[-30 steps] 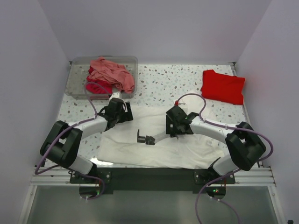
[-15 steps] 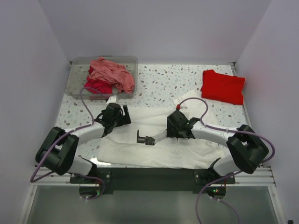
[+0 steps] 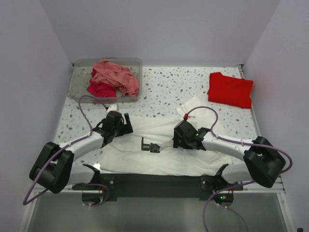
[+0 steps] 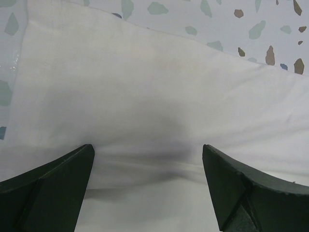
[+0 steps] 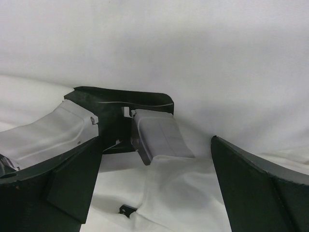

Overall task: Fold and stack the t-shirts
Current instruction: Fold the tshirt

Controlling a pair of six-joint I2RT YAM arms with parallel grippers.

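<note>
Closest in, just past the black mounting plate (image 3: 159,180): see white t-shirt (image 3: 154,126) spread mostly flat on the speckled table (image 3: 164,87), filling the near middle strip. Wrinkled along the near hem, one sleeve poking toward the far side.

Over its far-left part: see left gripper (image 4: 148,150) low above the cloth, fingers (image 4: 53,188) spread wide, nothing pinched. Cannot tell if touching the fabric. Per wrist view, faces the shirt's edge with bare table just beyond.

Over the shirt's middle: see right gripper (image 5: 155,140) reaching leftward, fingers (image 5: 260,188) spread wide too, gripping nothing. Between them in the wrist view, see a black and grey picture printed on the cloth.

Further back, right side: see red t-shirt (image 3: 231,89) folded into a rough rectangle on the table, apart from the white one.

Far left corner: see clear bin (image 3: 77,87) holding a crumpled pink t-shirt (image 3: 113,75) heaped over a crimson t-shirt (image 3: 99,90). Both inside the bin, pink bunched toward the right wall.
</note>
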